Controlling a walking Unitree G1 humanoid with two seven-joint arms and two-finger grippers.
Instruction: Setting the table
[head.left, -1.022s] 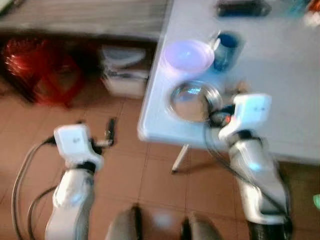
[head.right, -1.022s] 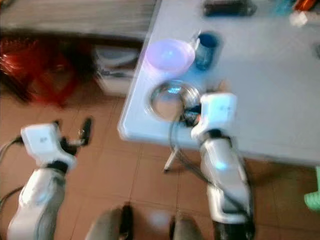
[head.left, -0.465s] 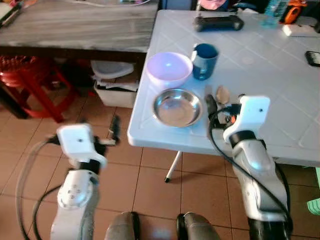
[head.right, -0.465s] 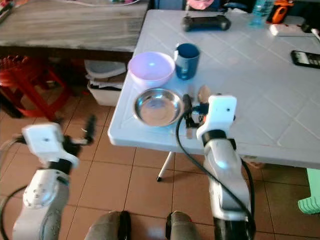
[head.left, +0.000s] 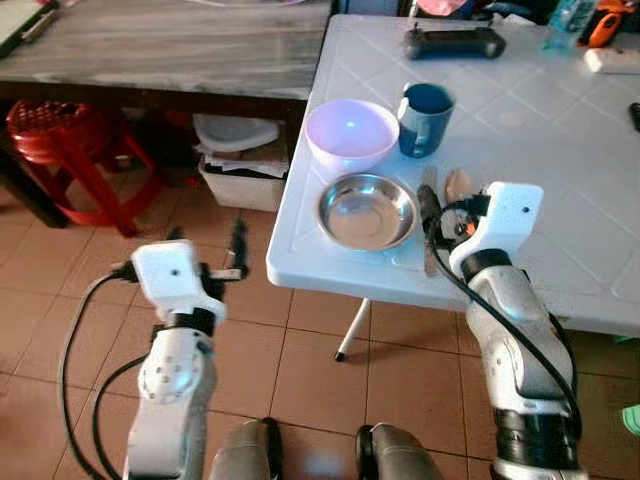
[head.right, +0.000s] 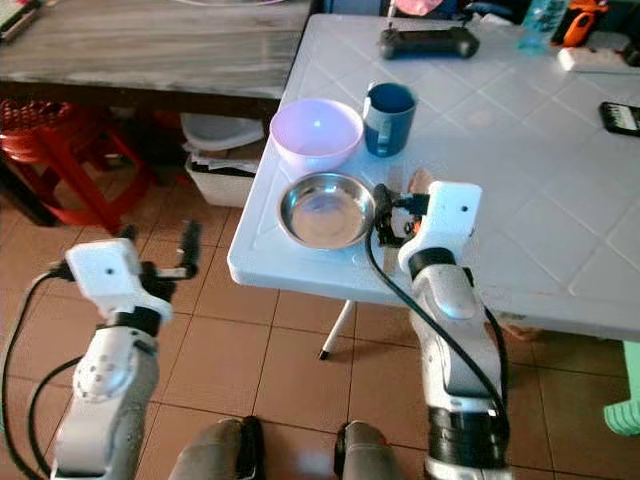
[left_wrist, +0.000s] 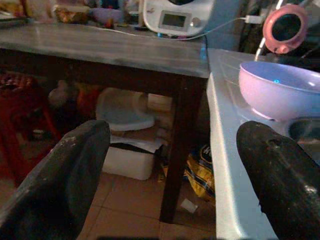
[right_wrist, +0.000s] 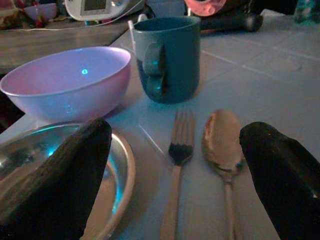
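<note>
Place-setting pieces sit clustered at the near left corner of the white table (head.left: 560, 200). Closest to the front edge is a shallow steel plate (head.left: 367, 210), round and shiny, empty. Just beside it on the right lie a metal fork (right_wrist: 176, 170) and a metal spoon (right_wrist: 222, 145), side by side, handles toward the front edge, not touching each other. Right gripper (right_wrist: 175, 165) hovers low over that cutlery, fingers spread wide with the fork and spoon showing between them, gripping nothing.

Behind the plate stands a pale pink bowl (head.left: 351, 133), glossy, empty, close against the plate's far rim. Beside it, a dark teal mug (head.left: 424, 105) stands upright, handle facing the front edge.

Left gripper (left_wrist: 170, 165) is off the table's left edge, out over the tiled floor (head.left: 300, 350), its fingers wide apart and empty.

Farther back, a black game controller (head.left: 455, 42) lies near the table's far edge. Beyond the left edge runs a grey wooden bench (head.left: 160, 45), with a red stool (head.left: 70, 150) and a white tub (head.left: 240, 160) beneath it.
</note>
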